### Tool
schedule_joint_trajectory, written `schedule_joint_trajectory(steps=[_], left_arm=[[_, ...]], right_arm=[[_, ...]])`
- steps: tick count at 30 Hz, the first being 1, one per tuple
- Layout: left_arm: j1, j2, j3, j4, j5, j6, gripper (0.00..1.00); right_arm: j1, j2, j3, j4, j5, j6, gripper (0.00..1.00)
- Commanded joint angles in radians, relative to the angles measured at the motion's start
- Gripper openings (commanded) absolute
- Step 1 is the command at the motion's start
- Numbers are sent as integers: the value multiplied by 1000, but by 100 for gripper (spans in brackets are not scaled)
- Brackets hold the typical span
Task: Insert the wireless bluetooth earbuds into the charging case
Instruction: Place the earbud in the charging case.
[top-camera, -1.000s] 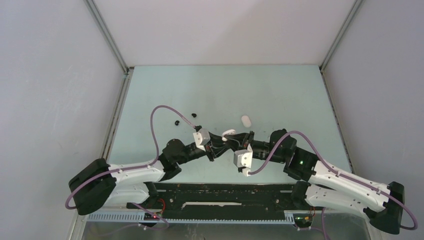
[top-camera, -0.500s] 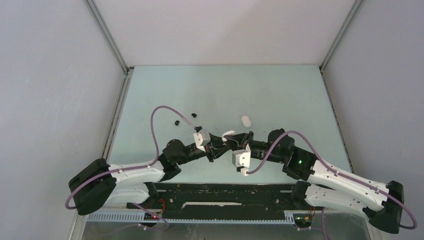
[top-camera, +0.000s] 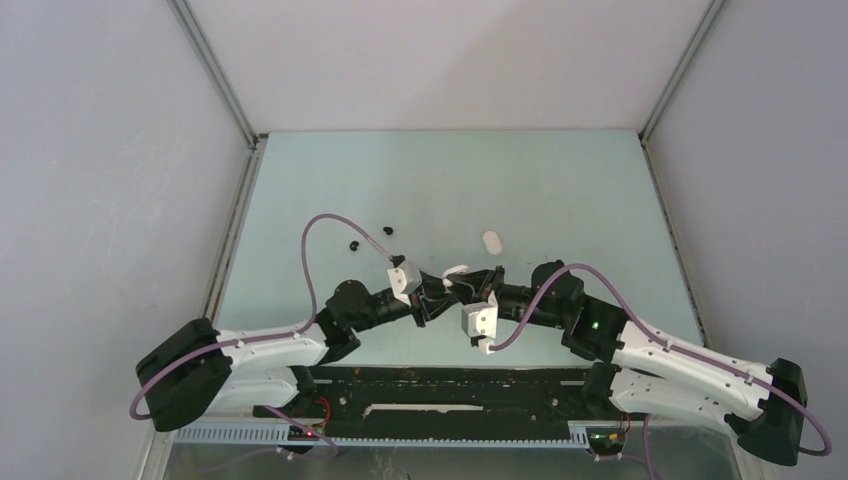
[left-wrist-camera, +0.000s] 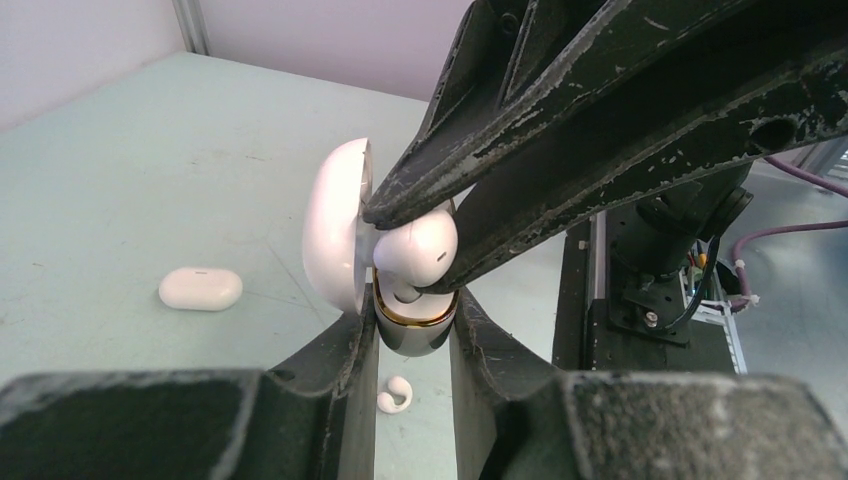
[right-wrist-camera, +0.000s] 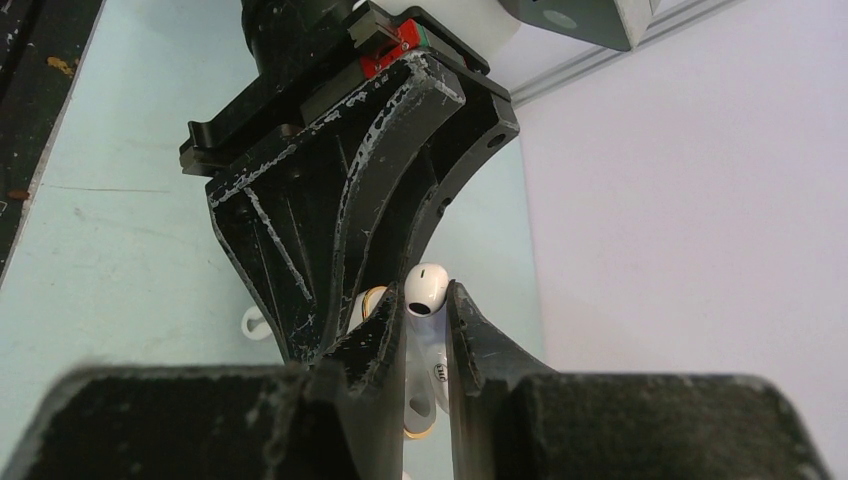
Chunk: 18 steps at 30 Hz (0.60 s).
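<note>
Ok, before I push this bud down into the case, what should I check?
1. Is the left gripper shut on the charging case: ok.
2. Is the lid open: ok.
3. Is the right gripper shut on the white earbud: ok.
4. Is the white earbud seated: not ok, most of it sits above the gold rim.
5. Is it lined up inside: cannot tell, the inside of the charging case is hidden.
6. Are the loose earbud and the closed case on the table apart from the grippers: ok.
</note>
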Motion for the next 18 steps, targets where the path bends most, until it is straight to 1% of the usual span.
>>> schedule_joint_trajectory(steps=[1, 4, 10, 12, 14, 15, 16, 18], left_arm=[[-5, -53, -2, 72, -8, 31, 0], [-5, -47, 1, 72, -6, 35, 0], [-5, -35, 5, 71, 2, 34, 0], [-6, -35, 6, 72, 3, 35, 0], [-6, -34, 6, 72, 4, 34, 0], [-6, -33, 6, 72, 4, 34, 0], [-7, -32, 6, 71, 5, 36, 0], [-8, -31, 9, 65, 7, 38, 0]], right_arm=[[2, 10, -6, -16, 43, 7, 2], [1, 12, -6, -33, 51, -6, 8], [0, 12, -6, -42, 52, -7, 10], [2, 13, -6, -42, 49, -12, 13], [1, 12, -6, -42, 43, -18, 14], [1, 12, -6, -71, 40, -23, 15], [2, 12, -6, -80, 36, -29, 19], [4, 12, -6, -95, 29, -47, 21]])
